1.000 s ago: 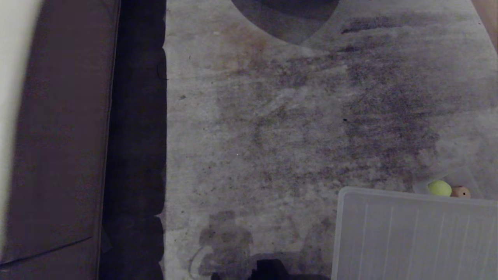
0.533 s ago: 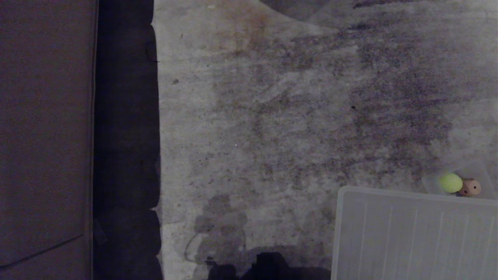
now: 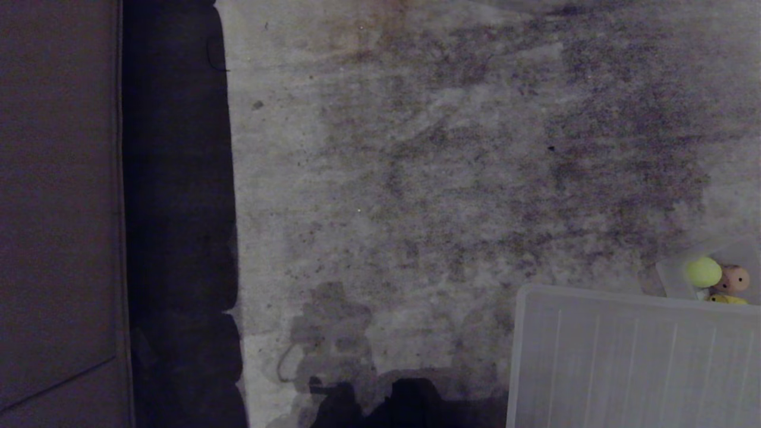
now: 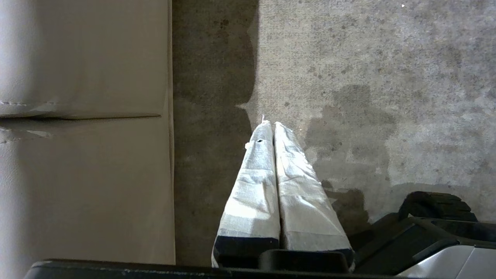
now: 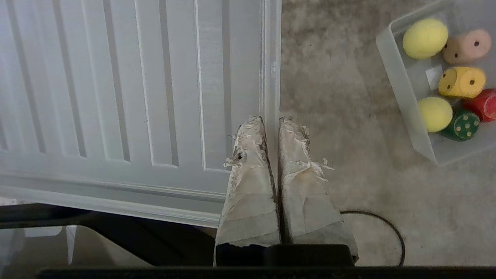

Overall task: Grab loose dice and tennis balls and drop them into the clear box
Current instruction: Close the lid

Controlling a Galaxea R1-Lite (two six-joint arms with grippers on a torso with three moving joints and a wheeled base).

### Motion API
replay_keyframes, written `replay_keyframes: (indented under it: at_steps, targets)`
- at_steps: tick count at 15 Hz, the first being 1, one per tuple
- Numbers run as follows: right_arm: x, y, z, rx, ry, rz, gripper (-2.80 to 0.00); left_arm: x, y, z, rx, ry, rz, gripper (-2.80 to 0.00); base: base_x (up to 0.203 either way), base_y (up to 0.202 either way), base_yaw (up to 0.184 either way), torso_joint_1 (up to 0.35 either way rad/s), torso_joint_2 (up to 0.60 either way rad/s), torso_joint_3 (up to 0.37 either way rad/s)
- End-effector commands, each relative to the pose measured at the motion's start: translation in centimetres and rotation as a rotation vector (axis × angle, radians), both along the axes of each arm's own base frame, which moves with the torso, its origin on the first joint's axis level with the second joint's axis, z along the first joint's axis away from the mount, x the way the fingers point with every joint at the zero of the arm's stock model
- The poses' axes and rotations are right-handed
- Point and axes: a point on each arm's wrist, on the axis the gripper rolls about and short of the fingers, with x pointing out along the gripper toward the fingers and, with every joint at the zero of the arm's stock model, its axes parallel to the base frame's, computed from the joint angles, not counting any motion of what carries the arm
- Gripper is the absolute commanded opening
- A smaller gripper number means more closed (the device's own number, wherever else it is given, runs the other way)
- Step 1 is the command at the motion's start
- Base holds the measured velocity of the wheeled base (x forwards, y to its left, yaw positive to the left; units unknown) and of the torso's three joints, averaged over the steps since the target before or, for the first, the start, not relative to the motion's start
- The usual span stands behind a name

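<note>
A: Where was the clear box [image 5: 403,100]?

B: On the stained floor [image 3: 416,178], just beyond the far corner of the ribbed lid panel [image 3: 630,356]. From the head only its corner [image 3: 672,279] showed past the lid, with one tennis ball [image 3: 703,271], the beige die [image 3: 735,277] and a sliver of the yellow die [image 3: 726,299].

A: And the right wrist camera?

B: It showed far more. Inside the box lay two tennis balls [image 5: 425,33] [image 5: 435,114], the beige die [image 5: 467,45], the yellow die [image 5: 462,81] with dark pips, a red die [image 5: 482,104] and a green die [image 5: 463,125] with pale pips. All were soft-looking cubes with rounded corners; the balls were fuzzy and yellow-green. No writing could be read anywhere.

A: The grippers?

B: The right gripper [image 5: 271,122] hung over the lid's edge, near the box but apart from it, its taped fingers pressed together on its thin rim. The left gripper [image 4: 270,126] hung well away from the lid, over bare floor beside a brown sofa [image 4: 85,135]; its wrapped fingers were also clenched but empty. Neither appeared in the head view.
</note>
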Motion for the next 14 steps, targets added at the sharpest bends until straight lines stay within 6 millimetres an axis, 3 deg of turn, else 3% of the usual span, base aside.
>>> replay_keyframes:
  at_steps: [1,4,6,10,14]
  targets:
    - [-0.1,0.0,1.4,0.03,0.015,-0.024,-2.8,0.0,0.0,0.0,-0.006,0.003,0.002,-2.8,0.0,0.0,0.0,0.0,0.0,0.0]
    - [1.2,-0.2,5.5,0.207,0.099,-0.117,-2.8,0.0,0.0,0.0,-0.008,0.003,0.002,-2.8,0.0,0.0,0.0,0.0,0.0,0.0]
    - [2.8,-0.3,6.9,0.276,0.153,-0.193,-2.8,0.0,0.0,0.0,-0.008,0.003,0.002,-2.8,0.0,0.0,0.0,0.0,0.0,0.0]
    - [7.9,-0.8,8.5,0.325,0.23,-0.345,-2.8,0.0,0.0,0.0,-0.008,0.003,0.002,-2.8,0.0,0.0,0.0,0.0,0.0,0.0]
    - [14.7,-2.8,7.7,0.411,0.308,-0.53,-2.8,0.0,0.0,0.0,-0.008,0.003,0.002,-2.8,0.0,0.0,0.0,0.0,0.0,0.0]
